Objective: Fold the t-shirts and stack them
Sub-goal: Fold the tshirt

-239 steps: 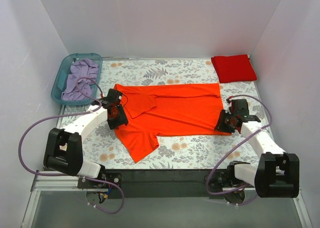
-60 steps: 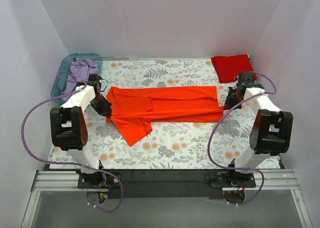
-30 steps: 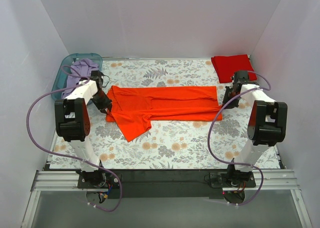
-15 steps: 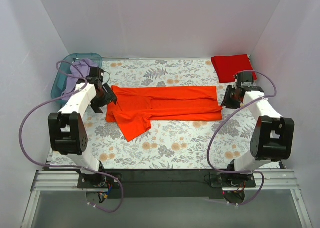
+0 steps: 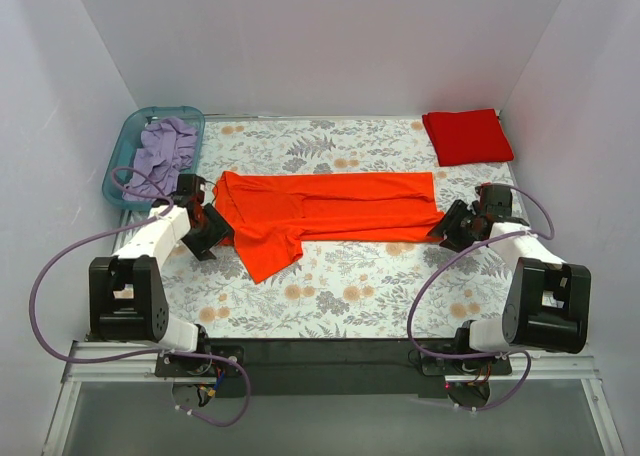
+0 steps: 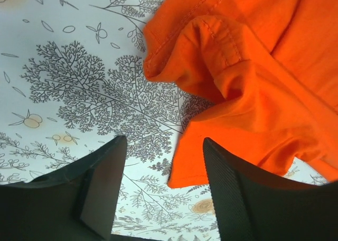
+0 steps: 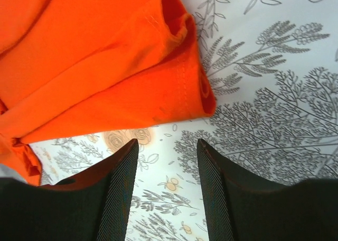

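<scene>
The orange t-shirt (image 7: 105, 66) has its folded hem at eleven o'clock; at six, the right gripper (image 7: 166, 146), jaws apart, hangs above the floral tablecloth (image 7: 274, 103).

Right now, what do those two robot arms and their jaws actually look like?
Both the left arm and right arm are smooth white links joined by chunky black joint housings. A thin purple cable loops alongside each. The jaws are two flat black paddles with finely textured inner faces. No markings show.
</scene>
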### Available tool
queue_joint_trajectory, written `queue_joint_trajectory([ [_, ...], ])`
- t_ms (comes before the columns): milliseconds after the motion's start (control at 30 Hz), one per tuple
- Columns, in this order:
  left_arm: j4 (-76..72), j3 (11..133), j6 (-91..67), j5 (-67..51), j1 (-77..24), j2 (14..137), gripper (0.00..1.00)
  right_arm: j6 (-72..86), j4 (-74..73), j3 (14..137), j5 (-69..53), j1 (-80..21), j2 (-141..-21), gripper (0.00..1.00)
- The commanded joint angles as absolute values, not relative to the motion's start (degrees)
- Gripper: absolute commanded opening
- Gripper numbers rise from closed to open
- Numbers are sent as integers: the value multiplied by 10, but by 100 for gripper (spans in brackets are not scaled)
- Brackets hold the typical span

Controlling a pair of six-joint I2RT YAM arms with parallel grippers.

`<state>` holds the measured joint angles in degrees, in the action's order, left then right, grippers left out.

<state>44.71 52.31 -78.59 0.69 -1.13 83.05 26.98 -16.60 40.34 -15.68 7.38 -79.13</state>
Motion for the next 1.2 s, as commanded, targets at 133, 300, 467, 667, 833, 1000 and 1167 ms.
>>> queue_joint_trajectory([
  [133,413,524,-792,-43,-2,803,54,298,-103,389,-207,77,-782,54],
  [300,424,483,-803,-103,-16,772,57,273,-111,379,-222,77,-766,53],
  [467,450,459,-820,-74,-95,765,57,245,-136,374,-223,77,-746,53],
  [667,468,445,-849,-32,-170,794,49,216,-167,379,-213,77,-718,53],
  [833,467,439,-862,-12,-209,829,42,206,-177,378,-216,77,-710,53],
  [1000,461,446,-874,15,-228,852,39,199,-177,372,-214,77,-709,53],
  [1167,453,446,-884,25,-231,860,38,192,-178,371,-216,76,-709,53],
])
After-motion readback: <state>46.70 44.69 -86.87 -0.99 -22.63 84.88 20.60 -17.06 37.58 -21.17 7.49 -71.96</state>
